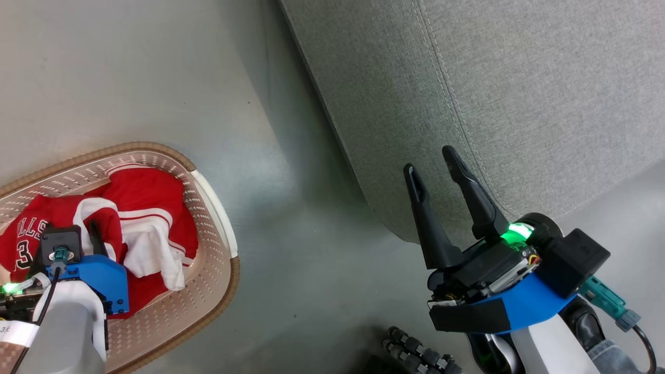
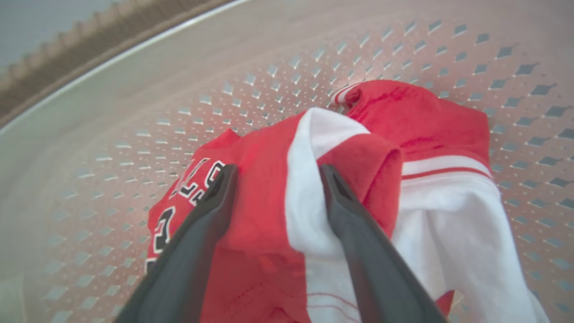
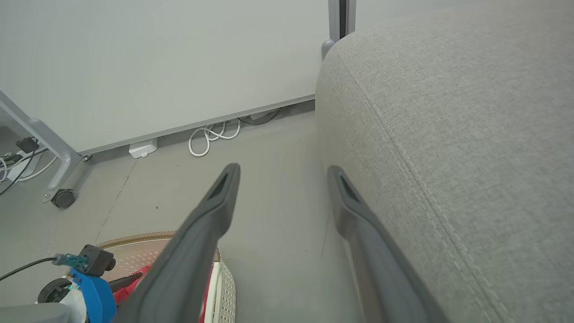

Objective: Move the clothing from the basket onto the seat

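Grey floor (image 1: 291,234) carries the basket (image 1: 156,148) beside the seat (image 1: 519,93). Pickup looks like the step in hand. The left end effector (image 2: 278,170), fingers spread, straddles a red-and-white fold of the clothing (image 1: 145,197) heaped in the basket, so closing on it should come next. The right end effector (image 1: 430,160), also spread and empty, hovers by the seat's edge.
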You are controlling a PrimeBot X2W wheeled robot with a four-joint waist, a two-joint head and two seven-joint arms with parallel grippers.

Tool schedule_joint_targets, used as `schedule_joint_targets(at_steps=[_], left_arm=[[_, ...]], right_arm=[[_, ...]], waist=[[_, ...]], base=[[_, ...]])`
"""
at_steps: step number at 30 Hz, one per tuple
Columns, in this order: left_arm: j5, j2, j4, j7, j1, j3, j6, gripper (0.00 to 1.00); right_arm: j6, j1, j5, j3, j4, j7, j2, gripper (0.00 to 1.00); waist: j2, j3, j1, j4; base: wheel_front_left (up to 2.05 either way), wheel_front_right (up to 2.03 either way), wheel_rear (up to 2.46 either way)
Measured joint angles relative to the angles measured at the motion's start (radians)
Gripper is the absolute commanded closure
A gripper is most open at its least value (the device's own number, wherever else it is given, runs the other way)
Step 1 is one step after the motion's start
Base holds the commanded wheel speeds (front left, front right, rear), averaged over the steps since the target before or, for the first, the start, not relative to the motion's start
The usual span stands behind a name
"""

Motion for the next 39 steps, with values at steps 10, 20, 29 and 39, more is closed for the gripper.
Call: schedule_joint_targets(at_steps=[10, 20, 29, 39], left_arm=[[-0.017, -0.009, 0.043, 0.096, 0.001, -0.017, -0.004, 0.00], [-0.035, -0.020, 0.057, 0.145, -0.001, -0.024, -0.010, 1.00], [-0.048, -0.011, 0.057, 0.142, -0.001, -0.035, -0.029, 1.00], [-0.055, -0.039, 0.084, 0.114, -0.020, -0.062, -0.049, 1.00]], right_arm=[[0.000, 0.002, 0.010, 0.019, -0.012, 0.000, 0.000, 0.00], [0.000, 0.005, 0.010, 0.028, -0.014, 0.000, 0.000, 0.00], [0.000, 0.006, 0.010, 0.029, -0.014, 0.000, 0.000, 0.00], [0.000, 0.001, -0.007, 0.016, 0.003, 0.000, 0.000, 0.00]], waist=[[-0.0001, 0.016, -0.0001, -0.010], [0.0000, 0.014, -0.0001, -0.012], [0.0000, 0.008, -0.0001, -0.009], [-0.0001, -0.031, -0.0001, 0.024]], base=[[0.00, 0.00, 0.00], [0.00, 0.00, 0.00], [0.00, 0.00, 0.00], [0.00, 0.00, 0.00]])
